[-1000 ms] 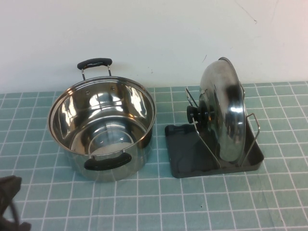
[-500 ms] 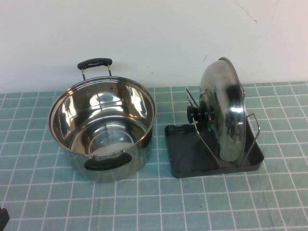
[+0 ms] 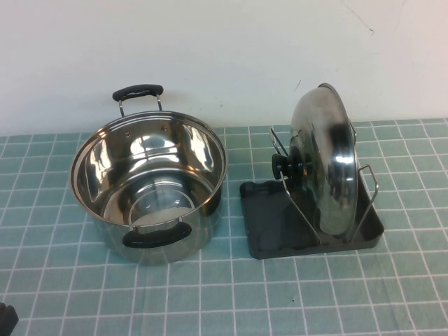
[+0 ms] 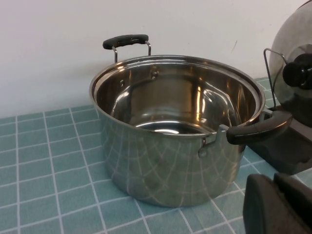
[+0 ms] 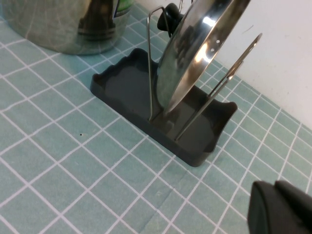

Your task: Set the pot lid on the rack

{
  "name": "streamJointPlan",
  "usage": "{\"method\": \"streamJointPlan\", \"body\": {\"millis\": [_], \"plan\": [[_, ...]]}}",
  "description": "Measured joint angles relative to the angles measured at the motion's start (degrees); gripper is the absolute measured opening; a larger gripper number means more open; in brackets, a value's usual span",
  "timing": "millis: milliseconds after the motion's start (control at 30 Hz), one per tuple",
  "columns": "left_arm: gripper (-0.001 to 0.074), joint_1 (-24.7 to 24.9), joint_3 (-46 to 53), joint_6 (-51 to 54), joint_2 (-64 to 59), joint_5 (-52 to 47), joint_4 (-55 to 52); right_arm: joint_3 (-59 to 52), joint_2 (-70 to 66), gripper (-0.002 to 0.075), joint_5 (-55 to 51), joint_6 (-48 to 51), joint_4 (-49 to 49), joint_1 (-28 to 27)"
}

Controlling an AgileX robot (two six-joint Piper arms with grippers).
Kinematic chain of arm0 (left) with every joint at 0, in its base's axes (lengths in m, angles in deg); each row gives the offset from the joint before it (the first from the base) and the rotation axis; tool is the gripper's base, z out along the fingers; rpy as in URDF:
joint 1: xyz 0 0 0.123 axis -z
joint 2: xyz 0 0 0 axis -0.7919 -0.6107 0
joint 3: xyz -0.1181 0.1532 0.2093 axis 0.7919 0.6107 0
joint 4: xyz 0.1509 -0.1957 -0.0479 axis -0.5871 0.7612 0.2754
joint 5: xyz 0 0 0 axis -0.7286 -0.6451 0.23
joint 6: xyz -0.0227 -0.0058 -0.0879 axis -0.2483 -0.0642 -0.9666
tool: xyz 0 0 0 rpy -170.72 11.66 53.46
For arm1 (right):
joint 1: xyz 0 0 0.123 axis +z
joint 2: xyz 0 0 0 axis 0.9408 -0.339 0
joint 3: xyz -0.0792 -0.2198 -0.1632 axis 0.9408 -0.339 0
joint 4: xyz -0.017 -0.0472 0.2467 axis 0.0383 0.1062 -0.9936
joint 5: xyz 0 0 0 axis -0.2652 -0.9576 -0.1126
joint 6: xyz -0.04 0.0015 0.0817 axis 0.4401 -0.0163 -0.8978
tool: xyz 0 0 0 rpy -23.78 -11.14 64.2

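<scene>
Since a second ago my left pincer (image 3: pixel 5 318) has drawn back to the tabletop's near-left corner, shut and empty like the right pincer, leaving the pot lid (image 3: pixel 325 157) standing in the rack (image 3: pixel 262 234), so I judge it done.

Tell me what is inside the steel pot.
The steel pot holds nothing; its bare shiny floor shows. The pot lid stands in the rack. Left gripper is beside the pot, right gripper near the rack.
</scene>
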Motion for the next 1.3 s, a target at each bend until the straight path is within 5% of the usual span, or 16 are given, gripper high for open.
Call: {"method": "streamJointPlan", "body": {"millis": [367,867,1300], "plan": [[-0.0001,-1.86,3.72,-8.31,0.43,-3.31,-7.76,0.00,0.00,0.0001,-0.18,-0.04,0.00,0.00],[-0.0001,-26.56,12.10,16.07,2.06,5.55,22.88,-0.09,0.00,0.0000,-1.29,-0.04,-0.12,0.00],[-0.0002,-27.09,11.99,18.17,2.06,3.90,24.76,-0.09,0.00,0.0000,-1.29,-0.04,-0.12,0.00]]}}
